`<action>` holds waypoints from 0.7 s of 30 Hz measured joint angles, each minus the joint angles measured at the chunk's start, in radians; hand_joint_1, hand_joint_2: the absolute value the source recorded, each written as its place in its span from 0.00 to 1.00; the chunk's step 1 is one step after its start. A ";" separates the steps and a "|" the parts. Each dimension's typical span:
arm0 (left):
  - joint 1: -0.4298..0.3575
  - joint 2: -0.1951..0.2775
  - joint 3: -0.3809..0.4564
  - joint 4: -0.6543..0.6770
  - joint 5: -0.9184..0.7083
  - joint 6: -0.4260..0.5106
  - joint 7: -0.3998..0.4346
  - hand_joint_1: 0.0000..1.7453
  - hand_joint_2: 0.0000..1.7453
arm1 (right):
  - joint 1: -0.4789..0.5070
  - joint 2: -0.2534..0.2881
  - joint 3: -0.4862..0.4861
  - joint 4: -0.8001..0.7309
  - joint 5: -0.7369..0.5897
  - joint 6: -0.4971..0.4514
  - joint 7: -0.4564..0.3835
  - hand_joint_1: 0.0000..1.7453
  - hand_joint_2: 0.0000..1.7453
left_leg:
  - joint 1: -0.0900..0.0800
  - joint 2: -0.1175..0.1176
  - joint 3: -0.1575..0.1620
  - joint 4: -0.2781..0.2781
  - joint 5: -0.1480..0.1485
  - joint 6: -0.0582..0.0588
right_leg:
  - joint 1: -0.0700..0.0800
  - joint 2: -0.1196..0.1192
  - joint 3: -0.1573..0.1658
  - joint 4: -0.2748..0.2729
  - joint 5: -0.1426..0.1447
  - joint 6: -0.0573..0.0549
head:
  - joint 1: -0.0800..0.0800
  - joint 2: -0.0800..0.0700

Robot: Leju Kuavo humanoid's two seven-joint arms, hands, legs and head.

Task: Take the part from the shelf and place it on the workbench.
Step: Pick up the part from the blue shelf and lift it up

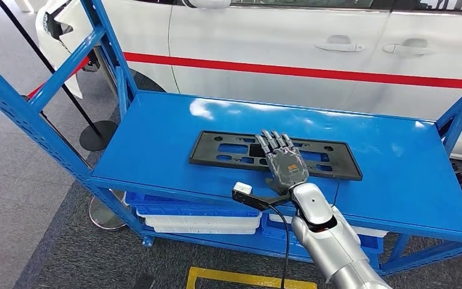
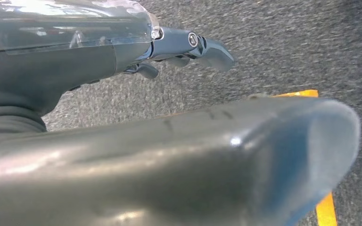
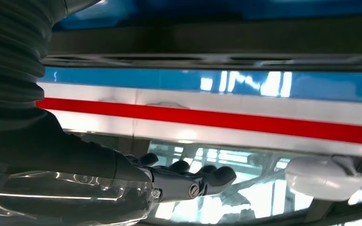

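- Black slotted plastic panel (image 1: 275, 155): lies flat on the blue shelf (image 1: 156, 150), directly under the right hand (image 1: 283, 161). Judged light, stiff and thin, with little to pinch; its near long edge or a slot offers purchase.
- Right hand: fingers extended, side by side, palm down over the panel's middle; contact unclear, nothing gripped.
- Left hand (image 2: 188, 47): hangs over the floor, fingers loosely extended, empty.

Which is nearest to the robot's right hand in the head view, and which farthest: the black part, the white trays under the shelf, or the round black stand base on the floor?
From the right hand:
1. Black part, directly under the hand.
2. White trays, below the shelf, toward the left.
3. Round stand base, on the floor far left.
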 joint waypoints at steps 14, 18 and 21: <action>-0.005 -0.003 0.002 0.000 0.002 0.006 0.014 0.00 0.00 | -0.044 0.034 0.015 0.141 0.001 0.010 0.009 0.00 1.00 | 0.000 -0.003 0.007 -0.002 -0.009 0.024 | -0.003 -0.003 -0.045 0.047 0.016 0.014 | 0.000 0.000; -0.005 -0.004 0.004 0.000 0.004 0.011 0.020 0.00 0.00 | -0.056 0.045 0.018 0.163 0.001 0.000 0.026 0.76 1.00 | -0.003 -0.002 0.008 -0.003 -0.013 0.002 | 0.000 0.000 -0.030 0.005 0.019 -0.003 | 0.000 0.000; -0.006 -0.004 0.008 0.000 0.010 0.021 0.025 0.00 0.00 | -0.076 0.058 0.021 0.195 -0.002 -0.006 0.042 1.00 1.00 | 0.000 0.000 -0.030 0.087 -0.068 -0.012 | -0.006 -0.002 -0.021 -0.006 0.023 -0.021 | 0.000 0.000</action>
